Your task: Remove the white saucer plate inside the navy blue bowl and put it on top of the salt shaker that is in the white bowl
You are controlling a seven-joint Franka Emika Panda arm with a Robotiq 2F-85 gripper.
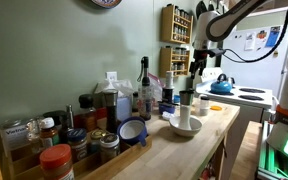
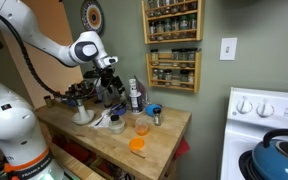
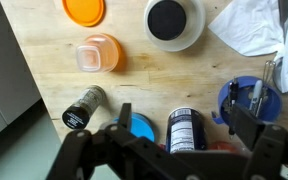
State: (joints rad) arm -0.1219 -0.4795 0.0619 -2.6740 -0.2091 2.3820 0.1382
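Wrist view, left to right. Along the left edge of the wooden counter [image 3: 184,75] are an orange lid [image 3: 84,10], a clear plastic cup [image 3: 97,52] and a pepper shaker [image 3: 84,106]. None of these belongs to the task, and I leave them alone. At centre, towards the top edge, is a translucent container, seen end-on with a black lid. In an exterior view the salt shaker stands upright and rises above the white bowl's rim, near the counter end beside the stove. Low at centre is the gripper [image 3: 179,108], its jaws spread wide with nothing between them. It hangs high above the counter, over a jar [image 3: 184,130]. At right, partly behind the right finger, is a bright blue container [image 3: 267,85]. Pens and other small items are in it, next to a navy can [image 1: 59,145] by the wall-side edge. A white cloth [image 3: 249,25] fills the top right corner. I judge the step in hand to be the approach. To do it well, I slide until the saucer's rim lies between the fingers, descend slowly, and pinch the rim only. After lifting, I keep the saucer level and centre it on the narrow shaker cap.
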